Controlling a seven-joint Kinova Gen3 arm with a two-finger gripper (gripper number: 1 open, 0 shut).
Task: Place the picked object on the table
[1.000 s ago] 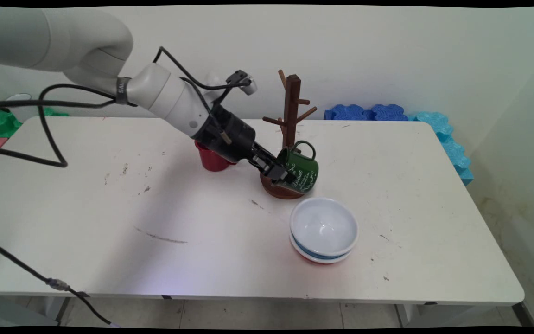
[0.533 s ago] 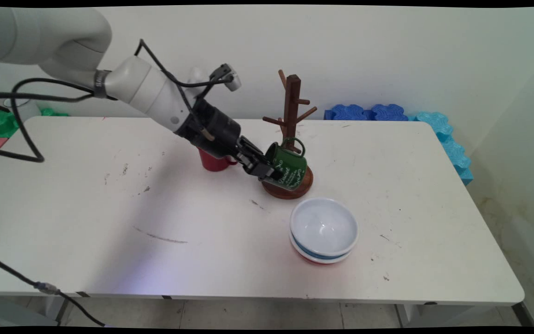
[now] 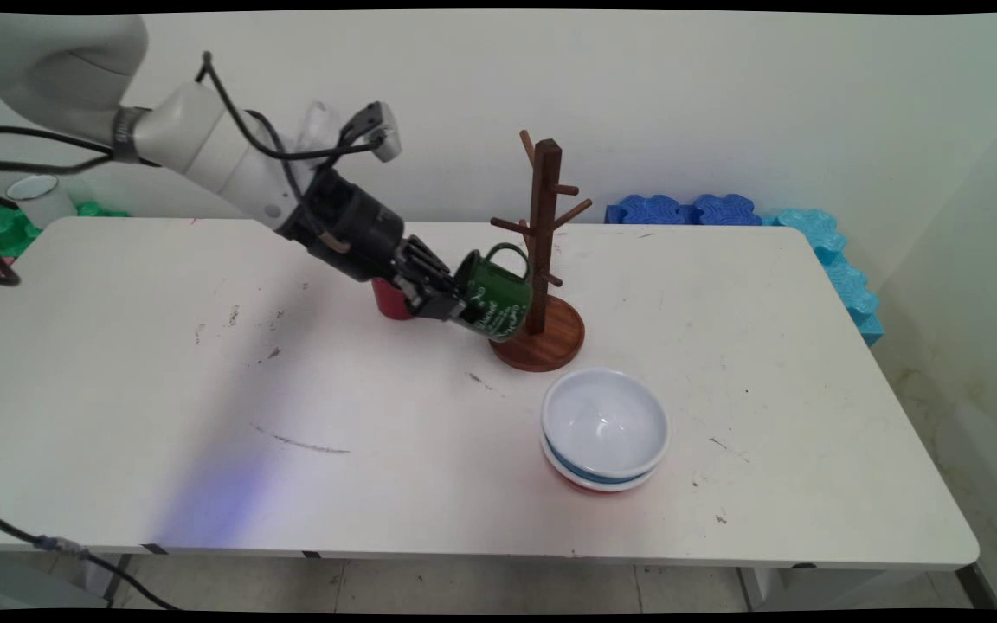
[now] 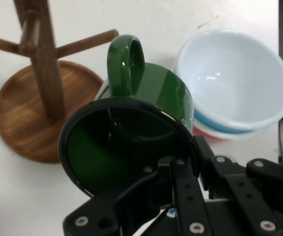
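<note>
Gripper point(image 3: 449, 305) is clamped on the rim of the green mug point(image 3: 494, 294), 1 finger inside the mouth and 1 outside per the hand view. The mug is held off the table, tipped on its side, handle up, just at 9 o'clock of the mug tree point(image 3: 541, 260) and about level with its lower pegs. In the main view the handle sits right beside the trunk; can't tell if it touches.

Risks as I read it:
- A rim-only pinch on a glossy enamel mug means any bump against a peg or the trunk could twist it in the jaws or pop it loose.
- The tree is light with a round base, so a sideways push from the mug could tip or slide it.
- The red cup point(image 3: 392, 299) sits directly under the wrist, half hidden, and a low swing would clip it.
- The bowl stack point(image 3: 605, 430) at 5 o'clock of the tree base is where a dropped mug could land.

Counts: 1 green mug, 1 mug tree, 1 red cup, 1 stack of bowls (white on top, a blue band and a red edge below; looks like 3, not certain), all on 1 white table point(image 3: 810, 389).
</note>
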